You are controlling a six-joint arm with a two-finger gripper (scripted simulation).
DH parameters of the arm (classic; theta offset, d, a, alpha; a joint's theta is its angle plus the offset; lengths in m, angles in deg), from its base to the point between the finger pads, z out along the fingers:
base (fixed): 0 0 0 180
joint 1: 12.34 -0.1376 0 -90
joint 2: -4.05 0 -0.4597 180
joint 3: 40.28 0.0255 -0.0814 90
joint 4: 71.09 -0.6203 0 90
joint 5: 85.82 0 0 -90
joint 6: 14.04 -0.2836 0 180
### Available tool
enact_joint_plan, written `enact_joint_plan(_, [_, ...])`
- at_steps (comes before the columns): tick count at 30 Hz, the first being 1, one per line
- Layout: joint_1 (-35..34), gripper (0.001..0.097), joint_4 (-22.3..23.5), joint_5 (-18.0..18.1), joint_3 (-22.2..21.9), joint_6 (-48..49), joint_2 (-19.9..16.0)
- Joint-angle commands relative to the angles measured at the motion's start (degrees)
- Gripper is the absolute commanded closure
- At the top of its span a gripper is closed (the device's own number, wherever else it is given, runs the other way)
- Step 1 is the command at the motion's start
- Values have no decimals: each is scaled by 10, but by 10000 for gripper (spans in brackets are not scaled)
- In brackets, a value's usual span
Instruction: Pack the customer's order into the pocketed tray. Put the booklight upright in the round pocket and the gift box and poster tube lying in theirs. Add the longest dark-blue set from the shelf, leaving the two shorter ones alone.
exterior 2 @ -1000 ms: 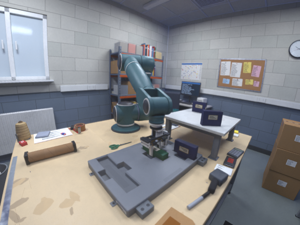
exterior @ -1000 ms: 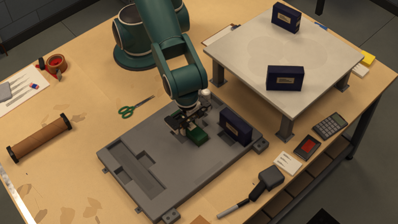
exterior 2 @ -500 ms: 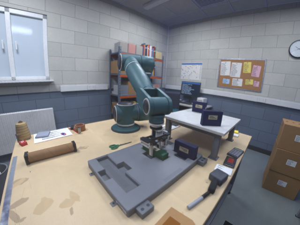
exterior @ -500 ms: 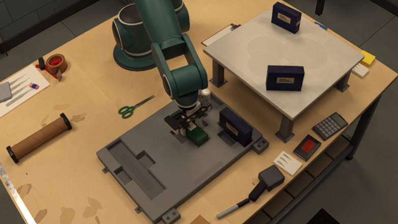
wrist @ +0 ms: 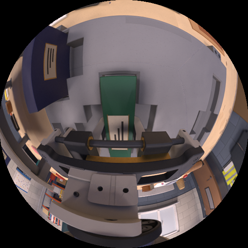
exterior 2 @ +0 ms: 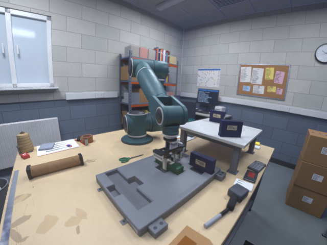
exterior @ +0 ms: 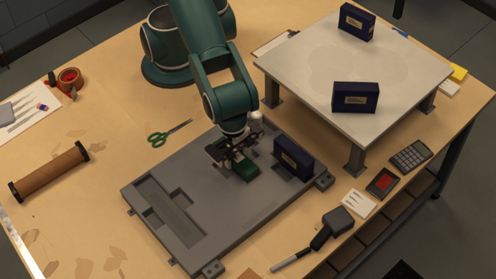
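Observation:
The green gift box [exterior: 244, 167] [exterior 2: 170, 165] [wrist: 117, 111] lies in its pocket in the middle of the grey tray [exterior: 222, 189] and is still held by my closed gripper [exterior: 229, 152] [exterior 2: 168, 155] [wrist: 118, 141]. A long dark-blue set [exterior: 293, 158] [exterior 2: 202, 162] [wrist: 46, 67] rests in the tray's pocket to the right. The white booklight [exterior: 256, 118] stands behind my wrist, partly hidden. The brown poster tube [exterior: 48, 171] [exterior 2: 54, 166] lies on the table far to the left. Two shorter dark-blue sets [exterior: 354, 97] [exterior: 356, 21] stay on the shelf.
The raised white shelf [exterior: 350, 73] [exterior 2: 220, 130] stands right of the tray. Green scissors [exterior: 168, 133] lie left of my arm. A barcode scanner [exterior: 331, 227], a marker [exterior: 289, 260], a calculator [exterior: 411, 157] and cards sit along the table's front-right edge.

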Motion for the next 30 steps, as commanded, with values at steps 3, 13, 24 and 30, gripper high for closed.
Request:
enact_joint_plan(3, [0,441,0,0,0,0,0])
enact_joint_plan(13, [0,326,0,0,0,0,0])
enact_joint_plan(24, [0,326,0,0,0,0,0])
enact_joint_plan(30, [0,326,0,-1,-1,0,1])
